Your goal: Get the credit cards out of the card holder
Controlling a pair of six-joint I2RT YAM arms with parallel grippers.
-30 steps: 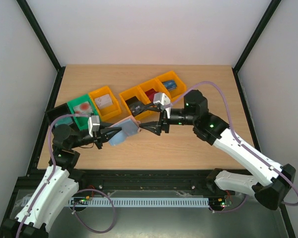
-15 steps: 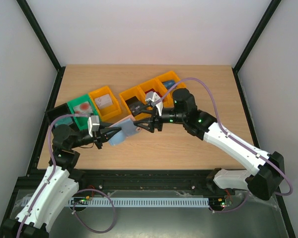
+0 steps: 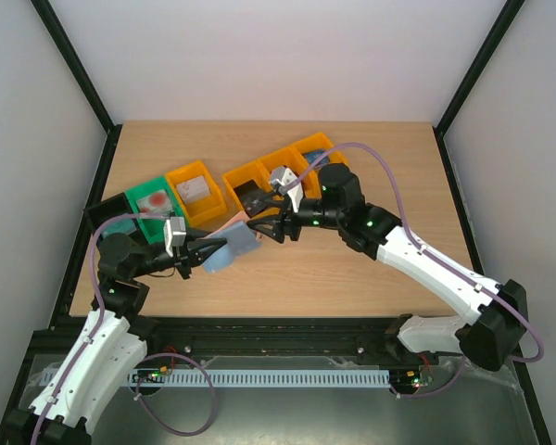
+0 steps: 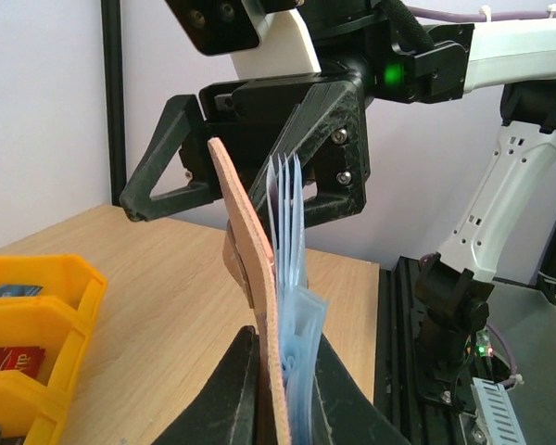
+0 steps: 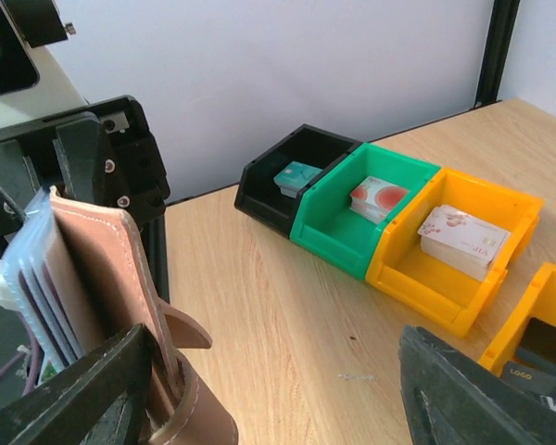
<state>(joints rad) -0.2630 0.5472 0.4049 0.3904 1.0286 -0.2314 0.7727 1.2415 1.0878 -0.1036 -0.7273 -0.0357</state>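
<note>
The card holder (image 3: 233,245) is tan-brown outside with light blue sleeves. It stands on edge above the table, and my left gripper (image 3: 207,251) is shut on its lower end (image 4: 280,345). Credit cards (image 5: 39,295) sit in the blue sleeves (image 4: 287,218). My right gripper (image 3: 263,229) is open at the holder's far edge. In the right wrist view its left finger (image 5: 97,394) overlaps the holder's brown flap (image 5: 171,334). Bare table shows between the fingers of the right gripper (image 5: 276,371).
A row of bins lies behind: black (image 3: 106,213), green (image 3: 152,206) and yellow (image 3: 196,191) on the left, then three more yellow bins (image 3: 283,171) on the right. Each bin has a card in it. The black frame rail (image 4: 403,306) runs along the near table edge.
My right gripper has moved left, from clear of the holder up to its far edge, and its jaws have narrowed a little. The left gripper and the holder have stayed put.
</note>
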